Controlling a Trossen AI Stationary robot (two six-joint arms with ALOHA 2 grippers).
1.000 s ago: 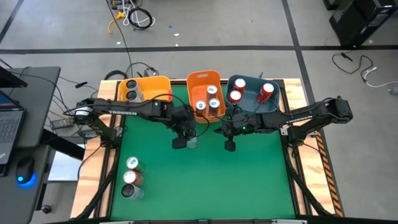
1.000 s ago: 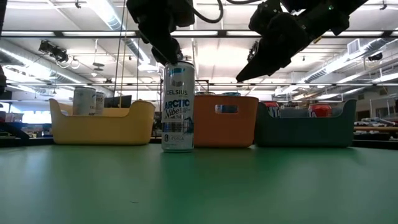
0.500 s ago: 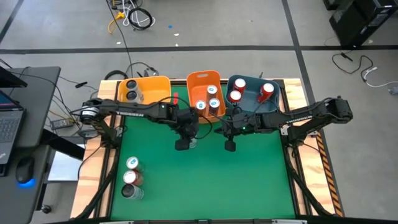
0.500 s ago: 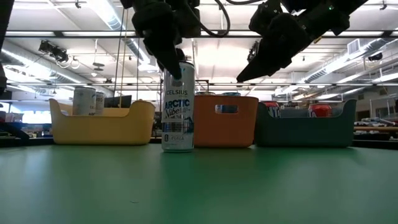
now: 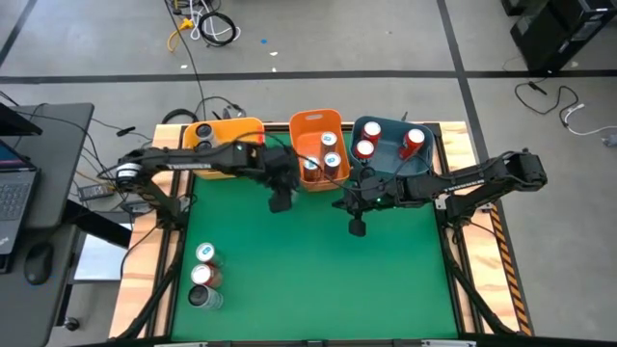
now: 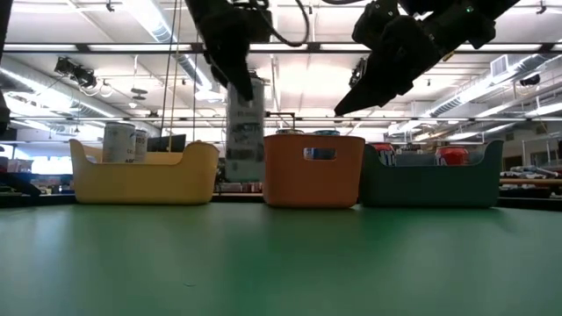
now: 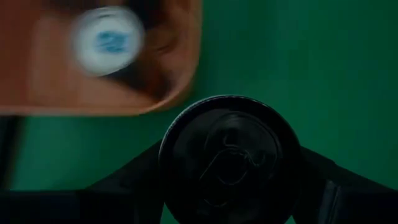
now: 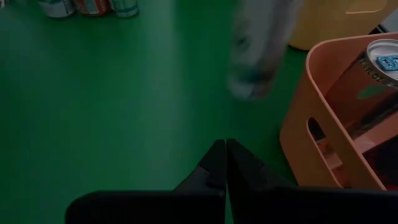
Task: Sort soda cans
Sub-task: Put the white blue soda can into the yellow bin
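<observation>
My left gripper [image 5: 280, 200] is shut on a white soda can with blue marks [image 6: 245, 132], which hangs clear of the table between the yellow bin [image 5: 231, 130] and the orange bin [image 5: 318, 130]. In the left wrist view the can's top [image 7: 230, 155] fills the space between my fingers. My right gripper [image 5: 357, 226] hovers shut over the green table, in front of the blue bin [image 5: 390, 159], touching nothing. Three more cans [image 5: 203, 275] stand upright on the table near its left edge. My left gripper pinches the can's upper end [image 6: 242, 88] between its two fingers [image 7: 134, 177], one on each side of the top. The fingers come from above, pointing down. The can is upright, hanging below them, its base lifted clear of the table.
Three bins stand in a row along the far edge. White-and-blue cans [image 5: 321, 162] are in the orange bin, red cans [image 5: 366, 146] in the blue one, and cans [image 6: 118, 140] in the yellow one. The middle and near part of the green table [image 5: 318, 280] is bare.
My left gripper came down over the standing can's top, then rose and moved toward the far edge. The can has left the table and now hangs in front of the gap between the yellow and orange bins.
</observation>
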